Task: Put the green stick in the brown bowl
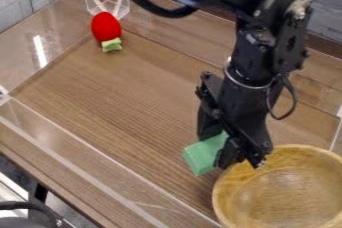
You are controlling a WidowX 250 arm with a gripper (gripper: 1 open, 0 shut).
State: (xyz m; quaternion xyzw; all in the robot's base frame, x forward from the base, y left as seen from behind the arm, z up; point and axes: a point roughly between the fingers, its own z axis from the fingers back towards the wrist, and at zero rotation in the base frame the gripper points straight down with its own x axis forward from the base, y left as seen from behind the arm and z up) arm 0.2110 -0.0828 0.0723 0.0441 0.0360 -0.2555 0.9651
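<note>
— Where is the green stick (203, 156)?

— Just beside the brown bowl (283, 194), at its left rim, lifted off the worktop (120, 102). The tool (235, 155) is clenched on it, pointing straight down from the black arm (261, 52).

— Is the stick over the bowl?

— No, it hangs outside the rim, tilted a little, with only its left end showing past the tool.

— Anything else near the bowl?

— Nothing close. A red ball-like toy (104, 28) on a small green base sits well apart from the bowl, far up-left on the worktop.
</note>
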